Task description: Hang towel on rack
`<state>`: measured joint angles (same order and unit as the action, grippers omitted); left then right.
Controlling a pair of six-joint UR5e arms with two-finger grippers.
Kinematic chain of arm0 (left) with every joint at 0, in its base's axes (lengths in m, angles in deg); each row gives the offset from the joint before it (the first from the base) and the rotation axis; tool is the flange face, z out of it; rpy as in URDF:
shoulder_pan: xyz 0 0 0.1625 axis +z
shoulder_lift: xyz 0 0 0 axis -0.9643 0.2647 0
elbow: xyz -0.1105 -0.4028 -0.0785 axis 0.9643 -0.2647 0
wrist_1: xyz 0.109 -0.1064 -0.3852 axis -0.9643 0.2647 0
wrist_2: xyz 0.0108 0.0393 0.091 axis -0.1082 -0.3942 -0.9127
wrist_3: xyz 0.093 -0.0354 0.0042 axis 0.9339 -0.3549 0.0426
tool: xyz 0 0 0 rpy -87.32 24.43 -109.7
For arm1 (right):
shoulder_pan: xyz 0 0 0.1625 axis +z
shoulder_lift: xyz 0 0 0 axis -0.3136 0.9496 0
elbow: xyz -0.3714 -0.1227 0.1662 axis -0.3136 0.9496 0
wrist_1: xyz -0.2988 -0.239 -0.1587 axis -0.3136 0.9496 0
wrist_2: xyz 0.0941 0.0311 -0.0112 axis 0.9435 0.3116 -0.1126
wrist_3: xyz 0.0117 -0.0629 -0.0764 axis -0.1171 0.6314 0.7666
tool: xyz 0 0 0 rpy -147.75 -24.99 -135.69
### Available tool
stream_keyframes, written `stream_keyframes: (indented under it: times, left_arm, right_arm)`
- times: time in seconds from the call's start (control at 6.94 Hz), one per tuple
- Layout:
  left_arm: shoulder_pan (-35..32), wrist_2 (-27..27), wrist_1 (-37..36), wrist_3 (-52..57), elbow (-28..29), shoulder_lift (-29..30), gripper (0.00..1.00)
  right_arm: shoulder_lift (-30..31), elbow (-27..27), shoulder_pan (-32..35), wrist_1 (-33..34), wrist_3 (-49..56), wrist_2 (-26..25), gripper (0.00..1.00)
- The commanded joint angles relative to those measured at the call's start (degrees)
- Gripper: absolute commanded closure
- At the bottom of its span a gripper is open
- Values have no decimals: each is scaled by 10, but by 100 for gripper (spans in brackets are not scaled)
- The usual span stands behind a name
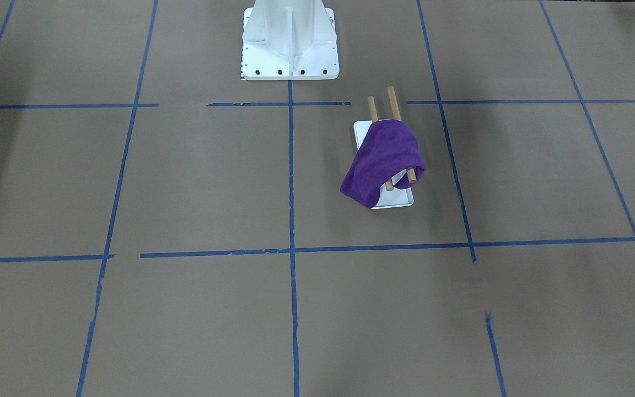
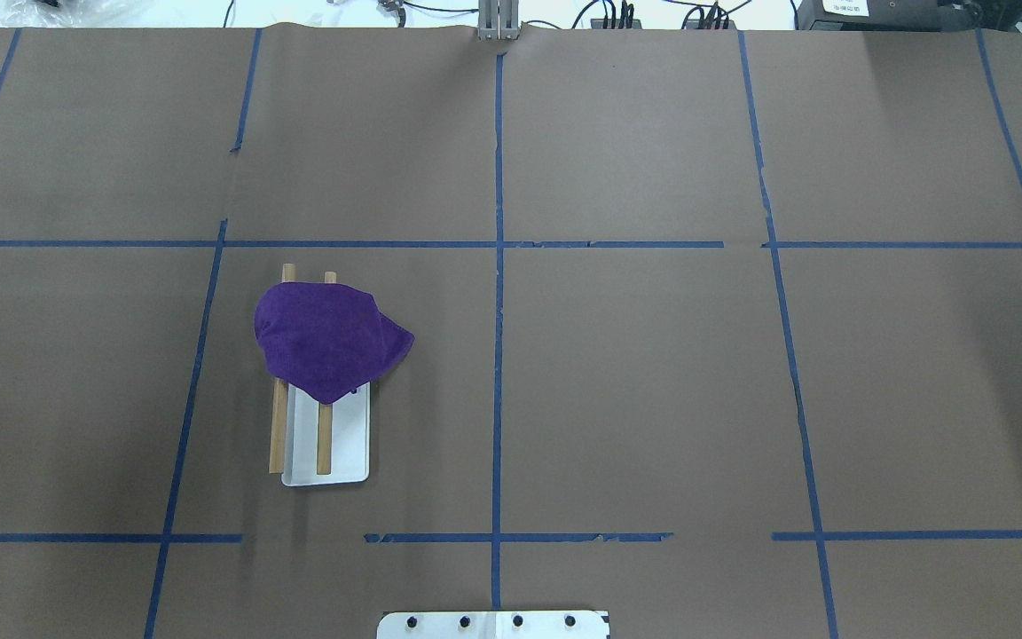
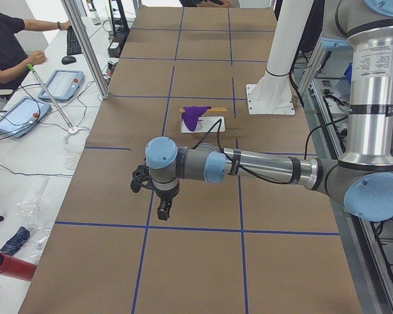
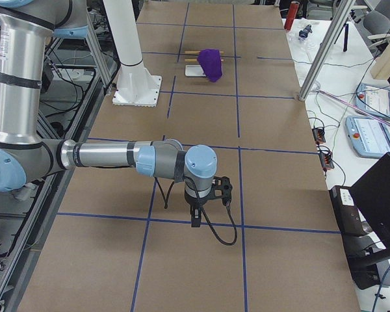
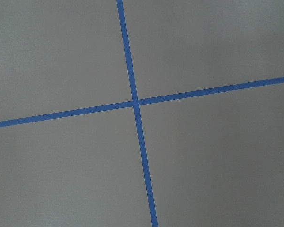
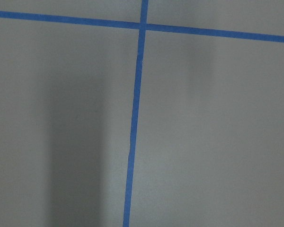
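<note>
The purple towel (image 1: 383, 160) lies draped over one end of the rack's two wooden rods (image 1: 393, 102), with a fold hanging down over the white base (image 1: 397, 199). It also shows in the overhead view (image 2: 325, 342) on the rack (image 2: 342, 444), left of centre. Both arms are far from it, out over the table ends. The left gripper (image 3: 164, 210) shows only in the exterior left view and the right gripper (image 4: 195, 218) only in the exterior right view, so I cannot tell if they are open or shut. Both wrist views show only brown paper and blue tape.
The large white bolted pedestal (image 1: 290, 38) stands at the robot's side of the table, near the rack. Blue tape lines (image 2: 498, 266) grid the brown paper. An operator (image 3: 6, 46) and tablets (image 3: 59, 85) are beside the table.
</note>
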<state>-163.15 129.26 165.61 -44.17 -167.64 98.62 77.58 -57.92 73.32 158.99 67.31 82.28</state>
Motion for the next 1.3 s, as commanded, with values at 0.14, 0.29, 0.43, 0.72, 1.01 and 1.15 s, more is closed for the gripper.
stream_keyframes:
  times: [0.14,0.29,0.43,0.72,1.01,1.15]
  left_arm:
    - [-2,-6,-3,0,-4,11,0]
    - [-1,-7,-2,0,5,11,0]
    - [0,-8,-1,0,9,11,0]
    - [0,-6,0,-3,22,12,0]
    - [-1,-6,-5,-1,14,7,0]
    - [-1,-7,-4,-1,21,11,0]
  right_arm:
    - [-5,0,-4,-1,-13,1,0]
    - [-3,0,-4,-1,-12,1,0]
    - [-4,4,-4,-2,-4,-2,0]
    - [-5,6,-4,-2,-8,-2,0]
    - [-7,12,-12,-2,-11,-1,0]
    - [-8,11,-18,-2,-12,-1,0]
